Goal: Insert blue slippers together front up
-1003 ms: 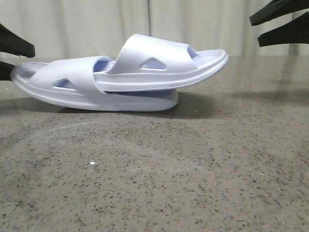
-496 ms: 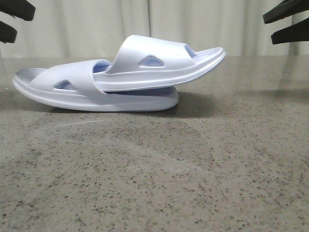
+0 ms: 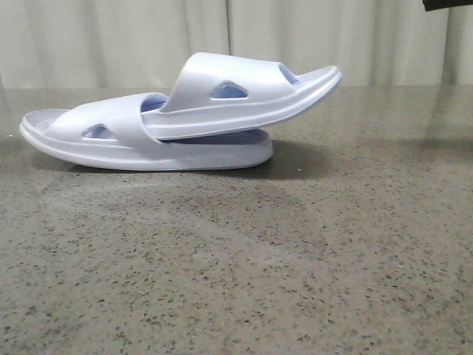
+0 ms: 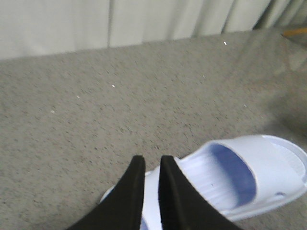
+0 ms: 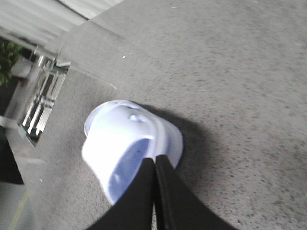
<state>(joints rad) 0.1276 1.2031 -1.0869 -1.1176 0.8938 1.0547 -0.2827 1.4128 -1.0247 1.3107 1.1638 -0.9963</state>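
Note:
The two blue slippers lie nested on the speckled table (image 3: 236,259). The lower slipper (image 3: 126,140) rests flat. The upper slipper (image 3: 244,100) is pushed under the lower one's strap, and its free end tilts up to the right. My left gripper (image 4: 152,158) hovers above a slipper (image 4: 249,167), holding nothing, with only a narrow gap between its fingers; it is outside the front view. My right gripper (image 5: 154,159) is shut on nothing, above the slippers' end (image 5: 120,143). Only a dark sliver of the right gripper (image 3: 447,4) shows at the front view's top right corner.
A pale curtain (image 3: 111,37) hangs behind the table's far edge. In the right wrist view the table edge, a metal rail (image 5: 43,96) and a plant (image 5: 9,60) lie beyond the slippers.
Both grippers have risen from beside the slippers: the left has left the front view, and the right is almost out at the top. The upper slipper's free end has tipped slightly higher.

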